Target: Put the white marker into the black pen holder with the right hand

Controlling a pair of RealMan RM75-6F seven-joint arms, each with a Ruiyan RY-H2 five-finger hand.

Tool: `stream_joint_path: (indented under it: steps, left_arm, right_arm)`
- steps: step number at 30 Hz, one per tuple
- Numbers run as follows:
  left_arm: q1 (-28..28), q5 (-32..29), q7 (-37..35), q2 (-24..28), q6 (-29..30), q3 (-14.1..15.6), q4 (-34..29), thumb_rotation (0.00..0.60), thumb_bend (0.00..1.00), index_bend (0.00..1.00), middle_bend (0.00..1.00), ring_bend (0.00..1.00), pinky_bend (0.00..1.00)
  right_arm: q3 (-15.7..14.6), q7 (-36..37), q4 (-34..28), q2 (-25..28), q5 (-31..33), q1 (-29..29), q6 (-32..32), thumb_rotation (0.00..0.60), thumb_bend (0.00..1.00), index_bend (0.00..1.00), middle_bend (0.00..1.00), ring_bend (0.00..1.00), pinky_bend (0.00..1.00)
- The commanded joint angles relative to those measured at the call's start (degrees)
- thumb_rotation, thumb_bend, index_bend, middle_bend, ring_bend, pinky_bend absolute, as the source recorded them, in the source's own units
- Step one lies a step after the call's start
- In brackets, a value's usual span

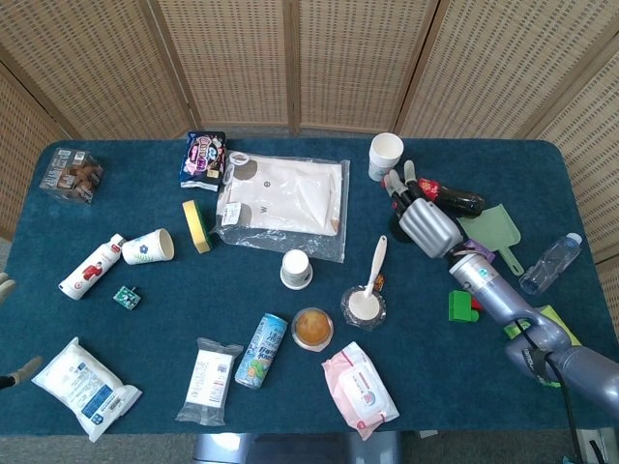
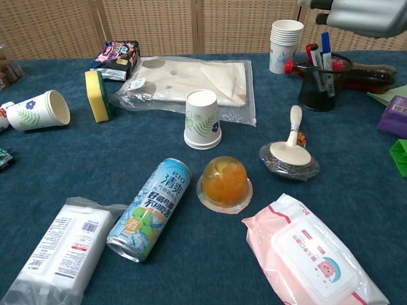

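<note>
My right hand (image 1: pixel 427 225) hovers right over the black mesh pen holder (image 2: pixel 317 89), its back facing up in the head view. In the chest view the right hand (image 2: pixel 365 14) fills the top right corner above the holder, fingers partly open. The white marker is in the holder, out of the hand. A red marker (image 2: pixel 311 54) and a blue-capped marker (image 2: pixel 325 44) stand in the holder. My left hand (image 1: pixel 19 372) shows only at the table's left edge, fingers apart and holding nothing.
A stack of paper cups (image 2: pixel 285 38) stands just left of the holder and a cola bottle (image 2: pixel 362 71) lies behind it. A brush on a bowl (image 2: pixel 289 155), a green scoop (image 1: pixel 498 227), a green block (image 1: pixel 462 304) and a water bottle (image 1: pixel 551 261) lie near the right arm.
</note>
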Motion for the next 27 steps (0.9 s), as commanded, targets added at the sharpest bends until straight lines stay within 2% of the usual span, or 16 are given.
stream_joint_path:
  steps: [1, 6, 11, 14, 20, 27]
  left_arm:
    - [0.0, 0.1, 0.1, 0.0, 0.0, 0.0, 0.0, 0.600, 0.04, 0.00, 0.00, 0.00, 0.00]
    - [0.1, -0.3, -0.3, 0.0, 0.1, -0.1, 0.1, 0.600, 0.04, 0.00, 0.00, 0.00, 0.00]
    - [0.0, -0.4, -0.8, 0.2, 0.0, -0.1, 0.3, 0.600, 0.04, 0.00, 0.00, 0.00, 0.00]
    - [0.1, -0.2, -1.0, 0.2, 0.1, 0.0, 0.3, 0.600, 0.04, 0.00, 0.00, 0.00, 0.00]
    - [0.3, 0.5, 0.1, -0.1, 0.5, 0.3, 0.1, 0.600, 0.04, 0.00, 0.00, 0.00, 0.00]
    - [0.5, 1.1, 4.9, -1.3, 0.4, 0.4, -1.0, 0.600, 0.04, 0.00, 0.00, 0.00, 0.00]
  right_arm:
    - [0.3, -0.2, -0.4, 0.2, 0.2, -0.1, 0.4, 0.600, 0.42, 0.20, 0.05, 0.00, 0.17]
    - [2.3, 2.6, -1.7, 0.0, 2.0, -1.6, 4.5, 0.600, 0.45, 0.20, 0.05, 0.00, 0.17]
    - [4.9, 13.0, -3.5, -0.2, 4.2, -5.5, 12.8, 0.600, 0.44, 0.24, 0.05, 0.00, 0.17]
    - [5.7, 21.2, -5.4, 0.0, 5.1, -8.6, 17.9, 0.600, 0.37, 0.24, 0.06, 0.00, 0.17]
    - [4.5, 34.8, -11.1, 1.9, 5.0, -15.9, 26.2, 0.600, 0.29, 0.31, 0.08, 0.00, 0.17]
    - [2.7, 45.9, -19.5, 3.8, 4.7, -23.3, 33.3, 0.600, 0.20, 0.31, 0.07, 0.00, 0.16]
